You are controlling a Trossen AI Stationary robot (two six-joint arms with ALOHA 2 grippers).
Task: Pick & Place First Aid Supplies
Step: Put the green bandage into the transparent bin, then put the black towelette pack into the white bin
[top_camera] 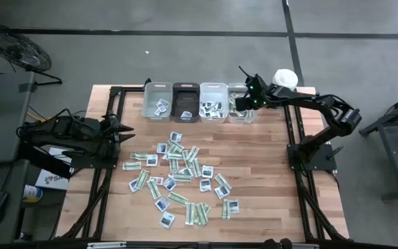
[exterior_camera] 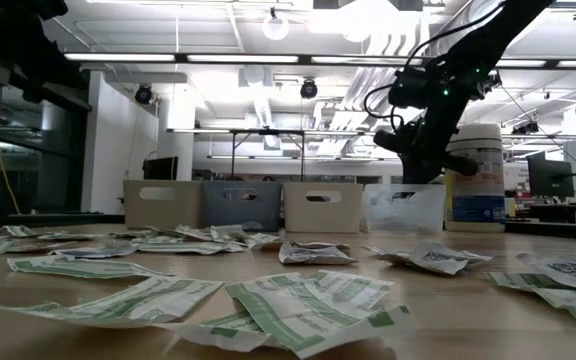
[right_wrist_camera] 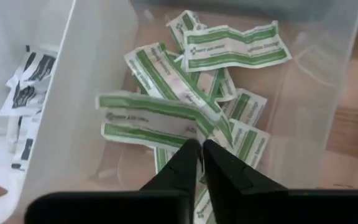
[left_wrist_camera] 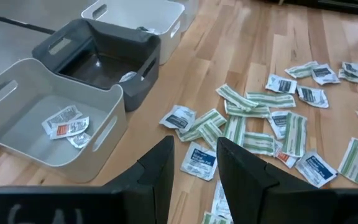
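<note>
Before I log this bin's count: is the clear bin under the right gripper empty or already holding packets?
Holding packets. The clear bin has several green-and-white strips piled inside, below the right gripper.

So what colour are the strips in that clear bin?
Green and white striped packets, clearest in the right wrist view.

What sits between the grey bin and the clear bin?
One white bin stands between the grey bin and clear bin, holding packets; the high view shows it.

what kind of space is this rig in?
Probably a robotics lab or industrial workshop: exposed ceiling ducts with strip lights, a bare concrete floor, and a butcher-block table on a black frame.
</note>
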